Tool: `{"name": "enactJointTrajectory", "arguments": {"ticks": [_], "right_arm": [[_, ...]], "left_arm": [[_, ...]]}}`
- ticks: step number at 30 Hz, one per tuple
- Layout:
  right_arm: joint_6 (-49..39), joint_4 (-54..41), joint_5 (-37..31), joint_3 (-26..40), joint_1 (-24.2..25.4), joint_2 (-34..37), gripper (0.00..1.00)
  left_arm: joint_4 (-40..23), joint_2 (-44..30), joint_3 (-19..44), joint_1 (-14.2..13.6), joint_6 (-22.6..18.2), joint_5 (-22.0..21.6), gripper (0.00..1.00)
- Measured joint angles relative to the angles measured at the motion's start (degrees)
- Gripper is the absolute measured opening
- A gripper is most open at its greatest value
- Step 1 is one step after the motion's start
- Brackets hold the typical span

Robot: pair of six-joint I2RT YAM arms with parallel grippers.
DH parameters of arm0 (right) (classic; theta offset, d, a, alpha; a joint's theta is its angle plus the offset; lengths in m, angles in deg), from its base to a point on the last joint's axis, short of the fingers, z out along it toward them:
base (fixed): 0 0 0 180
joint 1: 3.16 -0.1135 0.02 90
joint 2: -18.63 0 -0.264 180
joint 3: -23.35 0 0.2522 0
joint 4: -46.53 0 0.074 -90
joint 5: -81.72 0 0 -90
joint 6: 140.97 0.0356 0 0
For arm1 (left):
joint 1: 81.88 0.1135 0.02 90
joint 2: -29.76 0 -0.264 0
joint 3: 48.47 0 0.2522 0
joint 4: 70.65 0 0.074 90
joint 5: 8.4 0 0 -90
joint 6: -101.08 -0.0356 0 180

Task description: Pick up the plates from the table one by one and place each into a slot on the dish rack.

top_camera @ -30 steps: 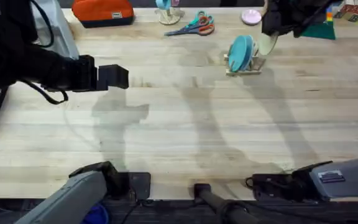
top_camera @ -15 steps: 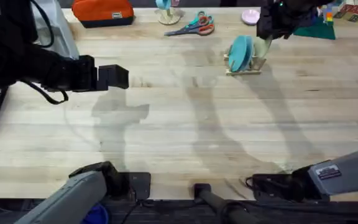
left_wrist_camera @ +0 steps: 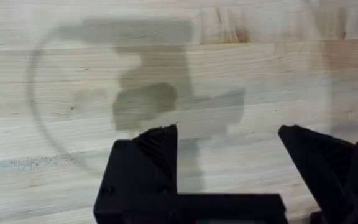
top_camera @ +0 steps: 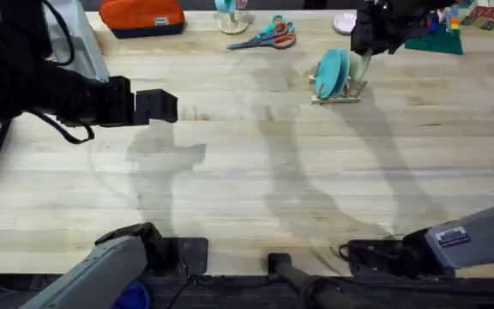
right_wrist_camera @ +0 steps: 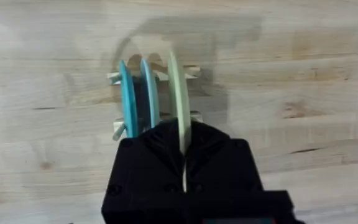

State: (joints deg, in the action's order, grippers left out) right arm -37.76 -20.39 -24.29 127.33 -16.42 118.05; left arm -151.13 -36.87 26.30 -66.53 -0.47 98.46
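No writing is showing that I can read. Near the table's (top_camera: pixel 256 180) far edge, the right gripper (right_wrist_camera: pixel 182 146) is clenching a glossy cream plate (right_wrist_camera: pixel 178 99) upright in the dish rack (top_camera: pixel 337 94), beside two teal plates (right_wrist_camera: pixel 137 93). The left gripper (left_wrist_camera: pixel 229 155) is hanging released.

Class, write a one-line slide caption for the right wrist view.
Right gripper holds the cream plate upright in the rack, beside two teal plates.

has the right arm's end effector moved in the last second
Yes. The right end effector, holding the cream plate, shifted slightly left toward the dish rack.
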Motion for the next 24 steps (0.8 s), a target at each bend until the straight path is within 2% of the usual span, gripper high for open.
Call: {"name": "enactJointTrajectory", "arguments": {"ticks": [7, 13, 24], "right_arm": [[0.0, 0.43, 0.18, 0.04, 0.0, 0.45, 0.029], [0.0, 0.47, 0.81, 0.07, 0.0, 3.53, 0.029], [0.0, 0.39, 1.01, 0.07, 0.04, 3.85, 0.038]], "left_arm": [[0.0, 0.0, 0.0, 0.0, 0.0, 0.0, 0.995], [-0.02, 0.0, 0.0, 0.0, 0.0, 0.0, 0.995], [-0.15, 0.0, 0.0, 0.0, 0.0, 0.0, 0.995]]}}
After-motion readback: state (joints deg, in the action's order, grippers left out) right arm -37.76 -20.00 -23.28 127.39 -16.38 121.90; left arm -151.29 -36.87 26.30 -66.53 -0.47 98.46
